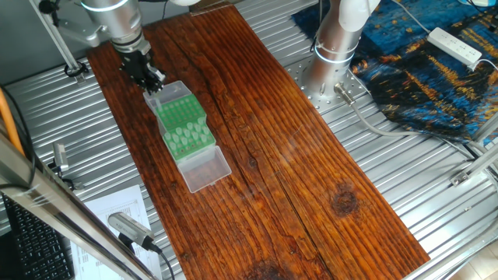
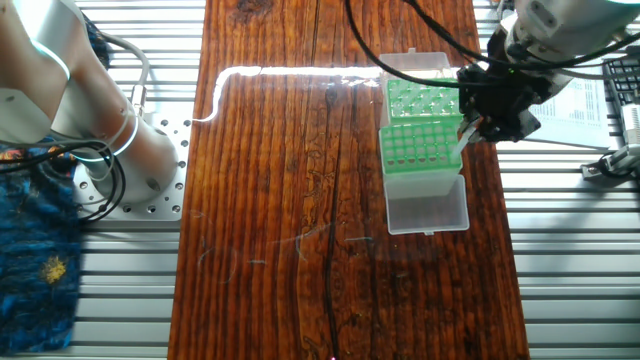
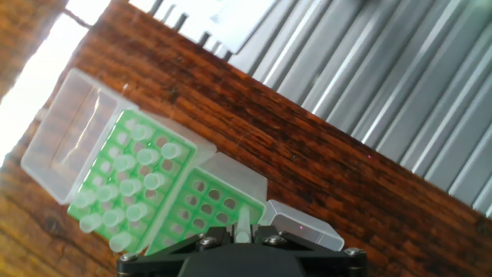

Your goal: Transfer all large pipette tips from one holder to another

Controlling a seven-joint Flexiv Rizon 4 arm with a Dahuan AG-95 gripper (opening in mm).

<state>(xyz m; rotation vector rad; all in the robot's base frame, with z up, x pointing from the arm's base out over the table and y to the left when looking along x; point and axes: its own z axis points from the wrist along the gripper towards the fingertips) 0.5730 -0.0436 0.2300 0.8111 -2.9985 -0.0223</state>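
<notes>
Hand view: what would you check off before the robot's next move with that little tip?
1. Tip gripped in hand: ok.
2. Empty rack has free holes: ok.
3. Its lid is open and out of the way: ok.
4. Tip lined up over a hole: cannot tell.
5. All tips moved: not ok; other tips stand in the full rack.

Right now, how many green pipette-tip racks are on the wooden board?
2. One green plastic rack holds whitish tips, next to an open clear lid. The second green rack, right beside it, shows empty holes below the pincer, which grips one translucent conical tip.
</notes>
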